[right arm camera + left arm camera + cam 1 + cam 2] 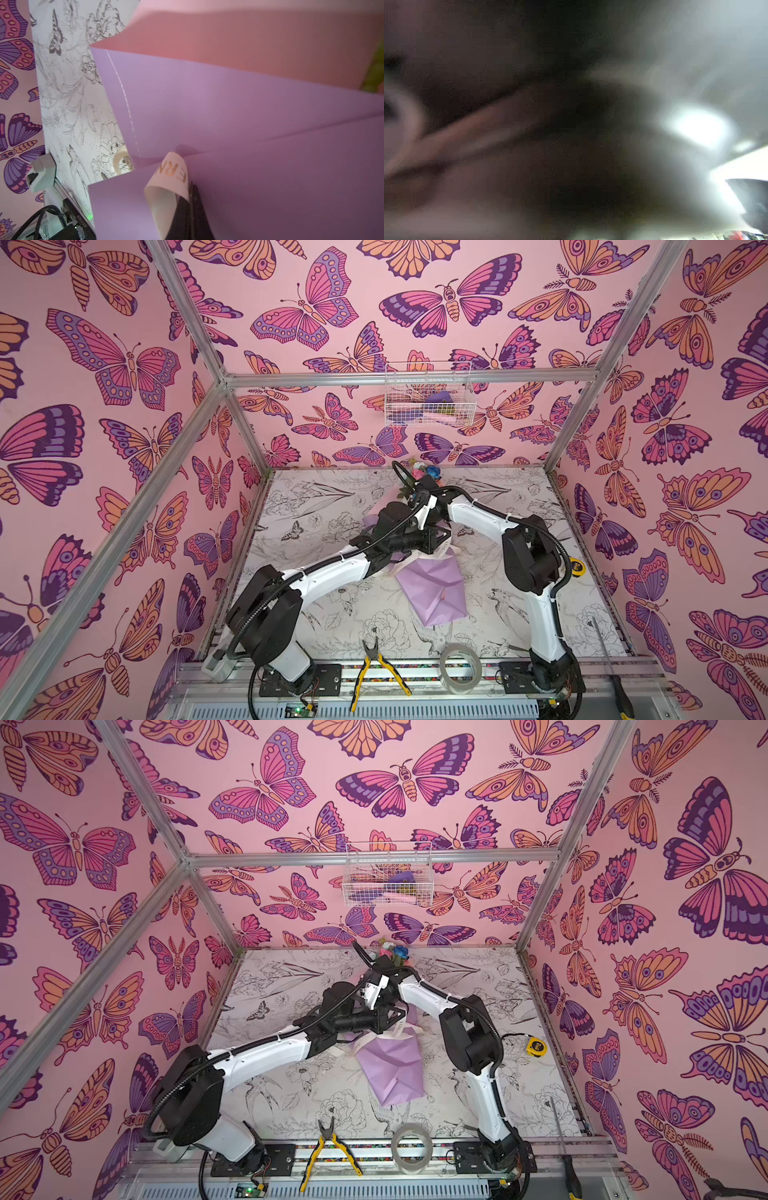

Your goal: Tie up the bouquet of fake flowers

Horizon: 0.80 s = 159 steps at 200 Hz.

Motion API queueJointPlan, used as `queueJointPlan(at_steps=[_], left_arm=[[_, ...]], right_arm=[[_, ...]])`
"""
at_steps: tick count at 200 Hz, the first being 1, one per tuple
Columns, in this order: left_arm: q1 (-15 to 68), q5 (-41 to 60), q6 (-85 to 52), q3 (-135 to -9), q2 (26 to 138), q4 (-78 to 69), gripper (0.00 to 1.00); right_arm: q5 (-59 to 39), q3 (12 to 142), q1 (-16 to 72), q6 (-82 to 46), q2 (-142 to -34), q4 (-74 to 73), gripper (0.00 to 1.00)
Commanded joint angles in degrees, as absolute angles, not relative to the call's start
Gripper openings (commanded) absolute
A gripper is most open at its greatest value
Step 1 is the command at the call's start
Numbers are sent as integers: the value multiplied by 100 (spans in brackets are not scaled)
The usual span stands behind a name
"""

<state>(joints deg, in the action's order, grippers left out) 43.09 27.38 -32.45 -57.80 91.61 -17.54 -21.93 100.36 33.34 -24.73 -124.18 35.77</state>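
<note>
Mid-frame in both top views, the bouquet [432,589] lies on the table [316,506]. The right gripper [190,193] pinches its ribbon [170,176]; the left gripper [438,536] is closed, hold unseen. Even tension should tighten it.

3 walls are covered in pink wallpaper printed with large butterflies in purple, orange and magenta: the back wall [374,302], the left wall [83,414] and the right wall [706,364]. Silver aluminium frame bars [411,376] are run up the corners and across the back wall. A white wire basket [392,404] is set against the back wall, at the horizontal bar. The tabletop [316,497] is covered with a white sheet of black line-drawn flowers, birds and butterflies. The whole enclosure is lit softly and evenly.
</note>
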Motion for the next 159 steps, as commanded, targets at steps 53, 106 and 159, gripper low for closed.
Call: queueJointPlan(at_steps=[53, 106, 159], left_arm=[[4223, 3181, -3330, -4818, 9777, -558, 0], [3992, 3185, -3467, -4695, 9817, -684, 0], [3855, 3115, -3535, -4717, 9906, -725, 0]], right_arm=[[-988, 10194, 3131, -1916, -11301, 4328, 0], [368, 8866, 3094, -2024, -9840, 4553, 0], [786, 7475, 3085, -2216, -7917, 5043, 0]])
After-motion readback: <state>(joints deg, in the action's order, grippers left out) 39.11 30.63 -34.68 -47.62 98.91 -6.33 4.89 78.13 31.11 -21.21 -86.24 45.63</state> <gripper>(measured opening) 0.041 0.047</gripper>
